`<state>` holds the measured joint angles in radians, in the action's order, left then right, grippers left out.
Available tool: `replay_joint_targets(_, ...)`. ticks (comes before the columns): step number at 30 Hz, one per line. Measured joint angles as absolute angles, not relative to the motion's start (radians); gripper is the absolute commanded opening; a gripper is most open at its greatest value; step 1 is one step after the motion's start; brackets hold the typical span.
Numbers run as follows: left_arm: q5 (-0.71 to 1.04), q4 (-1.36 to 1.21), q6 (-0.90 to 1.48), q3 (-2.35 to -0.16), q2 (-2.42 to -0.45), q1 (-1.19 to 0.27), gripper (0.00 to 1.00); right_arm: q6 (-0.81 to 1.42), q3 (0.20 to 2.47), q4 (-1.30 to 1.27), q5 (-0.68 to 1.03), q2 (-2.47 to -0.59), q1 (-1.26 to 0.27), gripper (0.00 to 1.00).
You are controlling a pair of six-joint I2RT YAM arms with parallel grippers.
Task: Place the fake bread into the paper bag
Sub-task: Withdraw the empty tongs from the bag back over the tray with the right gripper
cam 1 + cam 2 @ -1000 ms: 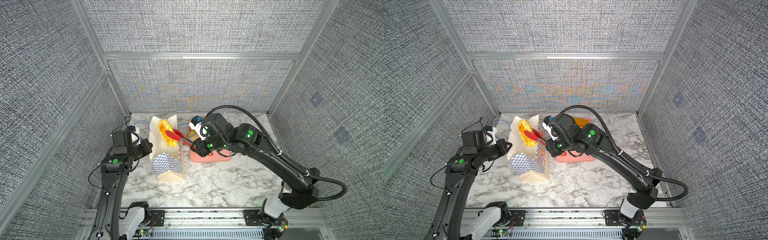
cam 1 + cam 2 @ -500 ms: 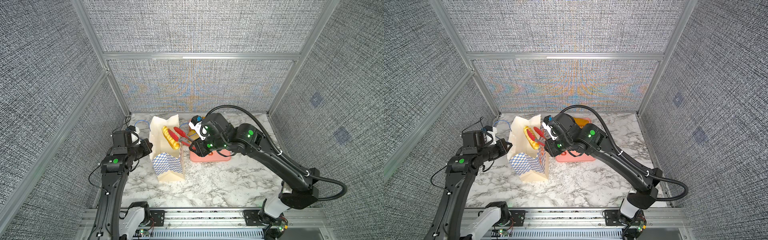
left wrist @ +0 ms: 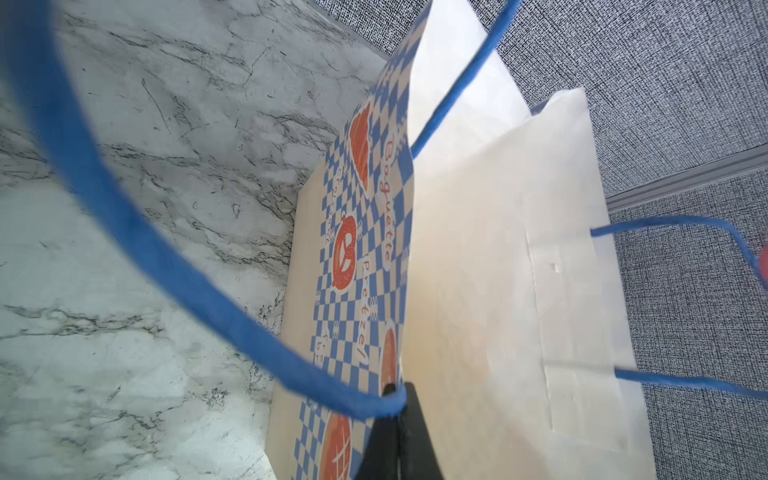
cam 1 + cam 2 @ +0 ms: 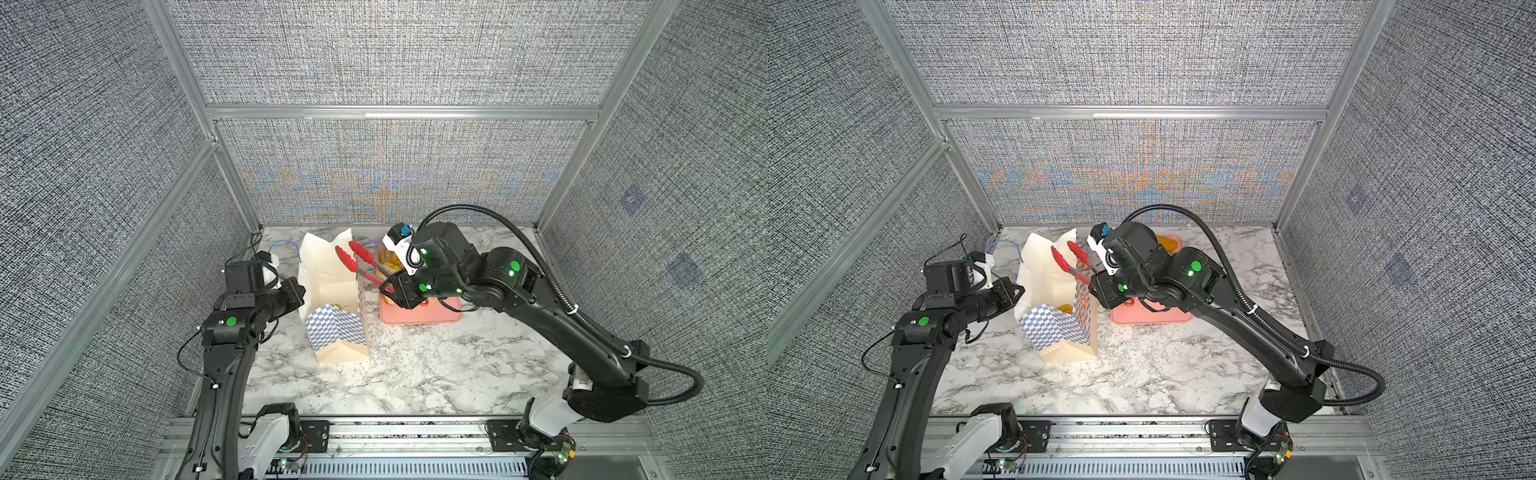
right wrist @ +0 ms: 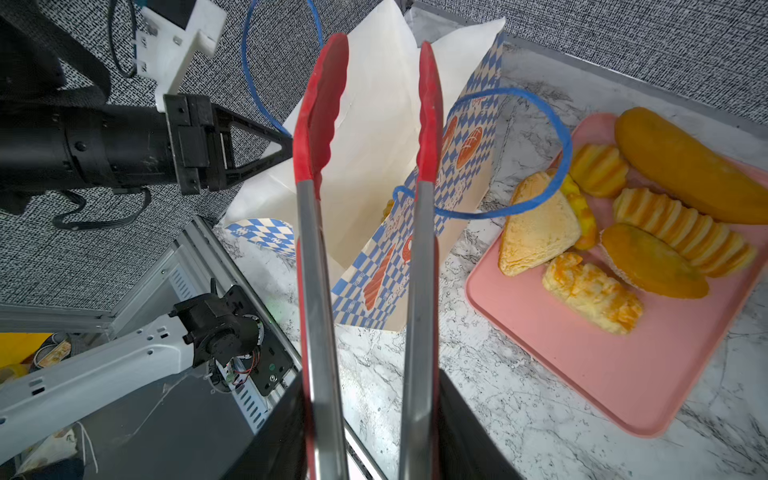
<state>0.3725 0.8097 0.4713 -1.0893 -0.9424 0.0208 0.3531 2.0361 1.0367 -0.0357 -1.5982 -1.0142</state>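
Observation:
The paper bag (image 4: 336, 332) (image 4: 1059, 328) stands open on the marble table. My left gripper (image 3: 397, 415) (image 4: 300, 291) is shut on the bag's rim (image 3: 498, 249), beside a blue cord handle (image 3: 124, 208). My right gripper (image 5: 370, 415) (image 4: 390, 286) is part open on the red tongs (image 5: 320, 124) (image 4: 1067, 257), whose tips stand apart and empty over the bag's mouth (image 5: 374, 124). One piece of fake bread (image 4: 1065, 308) lies inside the bag. Several more pieces lie on the pink tray (image 5: 582, 353): a long loaf (image 5: 685, 166), a pale triangular sandwich (image 5: 536, 228) and ridged rolls (image 5: 681, 232).
The pink tray (image 4: 419, 318) sits just right of the bag, partly under my right arm. The bag's other blue handle (image 5: 557, 137) loops toward the tray. Grey enclosure walls stand close behind and on both sides. A metal rail (image 4: 407, 432) runs along the table's front edge.
A second ago the tongs held a yellow pastry over the bag's mouth. The tongs have since spread apart and the pastry has dropped inside. The left arm has not moved.

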Motion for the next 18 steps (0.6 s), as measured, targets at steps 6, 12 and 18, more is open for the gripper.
replay_joint_targets(6, 0.373, 0.81, 0.471, -1.089, -0.944, 0.021, 0.01, 0.353, 2.006, 1.023, -0.083, -1.551, -0.987, 0.46)
replay_joint_targets(12, 0.367, 0.81, 0.471, -1.093, -0.944, 0.021, 0.01, 0.353, 1.927, 1.003, -0.129, -1.467, -0.923, 0.46)
replay_joint_targets(18, 0.36, 0.811, 0.471, -1.102, -0.941, 0.02, 0.01, 0.377, 1.775, 0.992, -0.136, -1.351, -0.799, 0.46)
